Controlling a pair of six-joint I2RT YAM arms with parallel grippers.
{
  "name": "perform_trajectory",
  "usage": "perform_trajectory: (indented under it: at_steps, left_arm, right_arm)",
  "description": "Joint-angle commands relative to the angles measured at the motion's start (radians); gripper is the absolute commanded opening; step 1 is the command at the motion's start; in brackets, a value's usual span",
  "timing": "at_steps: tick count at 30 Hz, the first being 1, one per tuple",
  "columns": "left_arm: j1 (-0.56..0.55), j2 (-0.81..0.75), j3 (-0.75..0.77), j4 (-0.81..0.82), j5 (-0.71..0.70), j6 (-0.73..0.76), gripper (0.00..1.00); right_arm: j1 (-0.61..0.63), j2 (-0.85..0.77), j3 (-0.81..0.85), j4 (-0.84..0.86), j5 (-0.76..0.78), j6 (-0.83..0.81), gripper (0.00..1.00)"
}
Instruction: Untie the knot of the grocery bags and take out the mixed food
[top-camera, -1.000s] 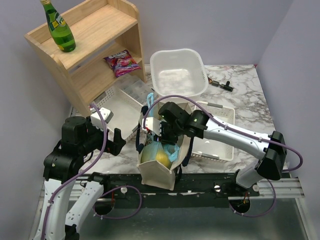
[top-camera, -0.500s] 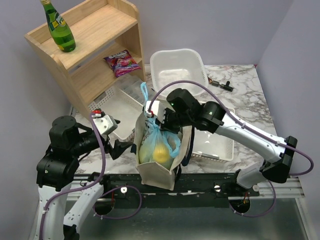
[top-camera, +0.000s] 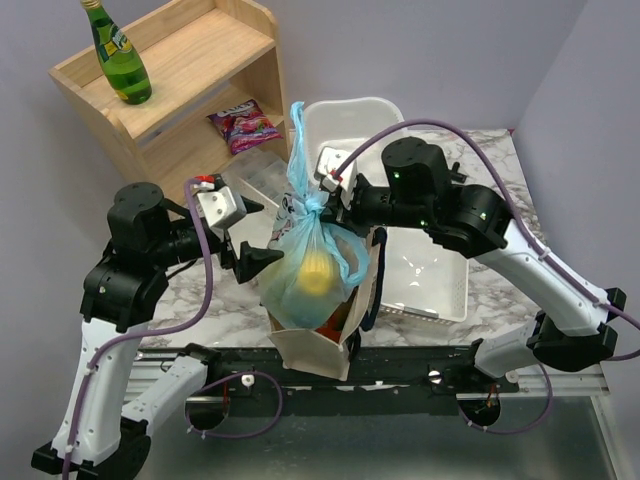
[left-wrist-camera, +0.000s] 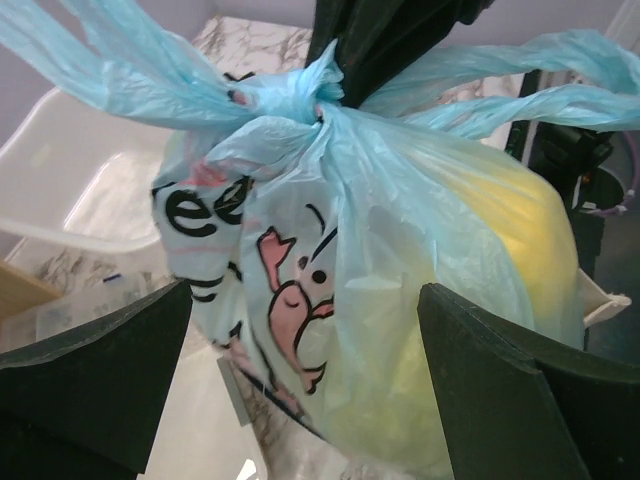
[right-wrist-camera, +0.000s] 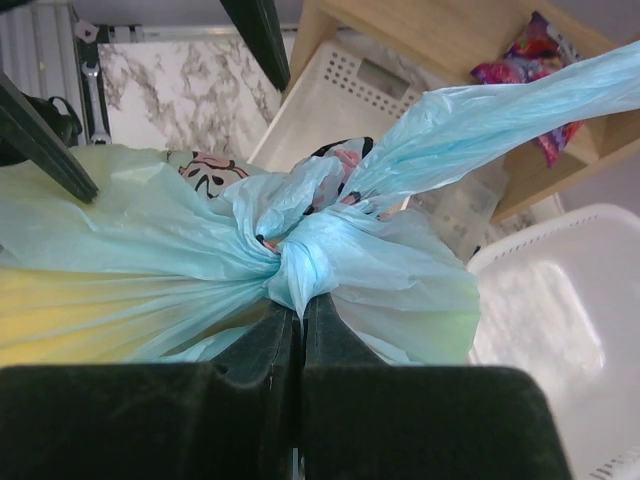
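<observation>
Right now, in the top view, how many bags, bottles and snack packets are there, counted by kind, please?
Bags: 2 (light-blue plastic bag, beige canvas tote)
Bottles: 1 (green bottle)
Snack packets: 1 (purple snack packet)
Total: 4

1. We are seeing a green bottle (top-camera: 117, 55) standing upright on top of a wooden shelf (top-camera: 200, 60).
2. A purple snack packet (top-camera: 240, 126) is lying on its lower level.
3. A white tub (top-camera: 350, 103) is sitting on the marble desk (top-camera: 500, 200), behind a beige tote (top-camera: 310, 347).
4. A white slotted basket (top-camera: 440, 305) is lying just right of the tote.
</observation>
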Motion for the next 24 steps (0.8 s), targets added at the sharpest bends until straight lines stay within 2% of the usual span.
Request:
perform_trajectory:
  at_steps: [1,6,17,21,23,24]
  left_arm:
    - [-0.104,0.005,0.028,0.088,-0.071,-0.020,0.98]
    - [-0.162,0.041,0.078,0.094,-0.123,0.000,0.99]
    - [-0.262,0.083,0.053,0.112,-0.212,0.022,0.98]
    - [-0.276,0.093,0.067,0.104,-0.224,0.030,0.80]
    - [-0.282,0.094,0.075,0.097,-0.210,0.038,0.67]
    - [-0.284,0.093,0.081,0.091,-0.202,0.042,0.56]
  right_arm:
    - [-0.005,-0.047,0.030,0.115,-0.091,-0.068,0.01]
    - [-0.002,-0.016,0.080,0.109,-0.147,-0.101,0.01]
    - [-0.001,0.024,0.117,0.135,-0.314,-0.133,0.01]
    - [0.002,0.033,0.112,0.148,-0.345,-0.128,0.01]
    - [0.002,0.037,0.107,0.158,-0.352,-0.106,0.01]
    - [0.003,0.037,0.103,0.166,-0.352,-0.095,0.01]
